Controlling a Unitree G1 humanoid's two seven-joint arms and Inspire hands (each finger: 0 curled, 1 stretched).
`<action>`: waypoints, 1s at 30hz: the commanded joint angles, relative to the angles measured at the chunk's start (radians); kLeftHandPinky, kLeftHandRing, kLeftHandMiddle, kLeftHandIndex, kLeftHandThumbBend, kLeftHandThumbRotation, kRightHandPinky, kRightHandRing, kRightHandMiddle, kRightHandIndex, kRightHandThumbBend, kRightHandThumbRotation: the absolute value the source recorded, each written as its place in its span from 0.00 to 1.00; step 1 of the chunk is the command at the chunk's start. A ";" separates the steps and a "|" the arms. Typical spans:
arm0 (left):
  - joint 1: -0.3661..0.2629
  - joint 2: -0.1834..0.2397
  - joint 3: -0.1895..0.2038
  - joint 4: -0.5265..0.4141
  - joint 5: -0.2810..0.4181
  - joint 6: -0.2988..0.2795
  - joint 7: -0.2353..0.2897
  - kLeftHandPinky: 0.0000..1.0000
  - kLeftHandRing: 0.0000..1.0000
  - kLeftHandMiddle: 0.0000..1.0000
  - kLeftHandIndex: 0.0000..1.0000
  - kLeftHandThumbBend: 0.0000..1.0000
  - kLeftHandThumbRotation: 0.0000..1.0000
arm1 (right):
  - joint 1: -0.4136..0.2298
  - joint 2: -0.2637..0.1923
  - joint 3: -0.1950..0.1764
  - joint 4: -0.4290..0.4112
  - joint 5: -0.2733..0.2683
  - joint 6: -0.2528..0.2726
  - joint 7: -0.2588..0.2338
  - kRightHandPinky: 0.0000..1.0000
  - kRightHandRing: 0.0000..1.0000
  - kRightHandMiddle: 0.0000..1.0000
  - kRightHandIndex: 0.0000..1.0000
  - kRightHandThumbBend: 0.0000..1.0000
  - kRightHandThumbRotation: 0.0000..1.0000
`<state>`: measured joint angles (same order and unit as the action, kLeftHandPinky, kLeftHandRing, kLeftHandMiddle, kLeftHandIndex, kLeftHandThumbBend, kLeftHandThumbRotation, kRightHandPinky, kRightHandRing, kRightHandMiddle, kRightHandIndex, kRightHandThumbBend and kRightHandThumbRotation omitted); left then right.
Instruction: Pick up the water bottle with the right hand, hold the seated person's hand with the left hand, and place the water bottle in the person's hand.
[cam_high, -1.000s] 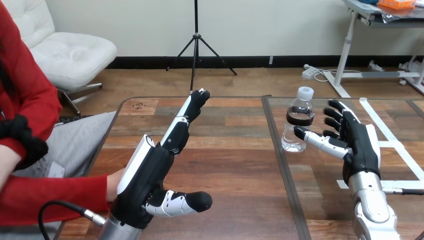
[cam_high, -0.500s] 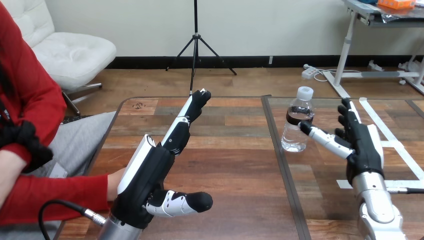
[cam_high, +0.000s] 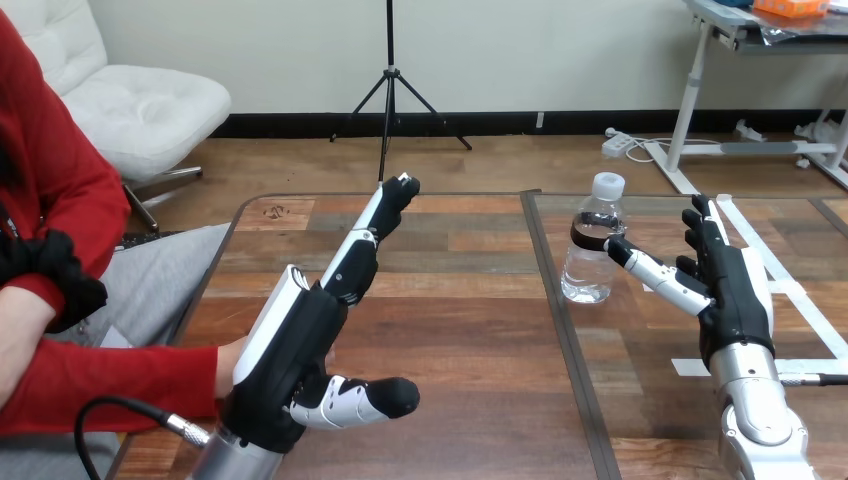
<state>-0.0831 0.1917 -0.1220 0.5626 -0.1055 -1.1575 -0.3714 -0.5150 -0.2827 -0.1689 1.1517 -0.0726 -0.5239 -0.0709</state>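
A clear water bottle (cam_high: 594, 239) with a white cap and a dark label band stands upright on the table (cam_high: 470, 330), right of its middle seam. My right hand (cam_high: 728, 290) is open just right of the bottle, its thumb tip reaching the label band while the fingers stay straight and apart from it. My left hand (cam_high: 300, 345) is open at the lower left, fingers stretched far across the table, thumb pointing right. The person's hand (cam_high: 231, 362) lies at the table's left edge, mostly hidden behind my left palm; I cannot tell whether they touch.
A dark seam (cam_high: 555, 320) runs down the table between the two hands. White tape lines (cam_high: 790, 290) mark the table's right part, beside my right arm. The person's red sleeve (cam_high: 110, 385) rests along the left edge.
My right hand has turned upright and moved slightly right and away, its thumb tip rising from the bottle's lower part to the label band. My left hand and the bottle stayed put.
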 joint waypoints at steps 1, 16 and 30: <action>-0.062 -0.007 0.015 -0.009 -0.007 -0.011 0.005 1.00 1.00 1.00 1.00 1.00 0.80 | -0.049 -0.015 0.013 -0.032 -0.006 0.000 -0.014 0.93 1.00 0.99 1.00 1.00 0.43; -0.062 -0.004 0.017 -0.006 -0.001 -0.012 0.005 1.00 1.00 1.00 1.00 1.00 0.80 | -0.092 -0.021 0.022 0.017 -0.014 0.026 -0.018 0.99 1.00 1.00 1.00 1.00 0.42; -0.059 -0.010 0.017 -0.009 0.005 -0.009 0.008 1.00 1.00 1.00 1.00 1.00 0.81 | -0.171 -0.023 0.042 0.083 -0.039 0.088 -0.029 0.90 0.98 1.00 1.00 1.00 0.43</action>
<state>-0.0851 0.1902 -0.1179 0.5628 -0.1012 -1.1579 -0.3717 -0.5516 -0.2829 -0.1409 1.2246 -0.0964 -0.4483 -0.0878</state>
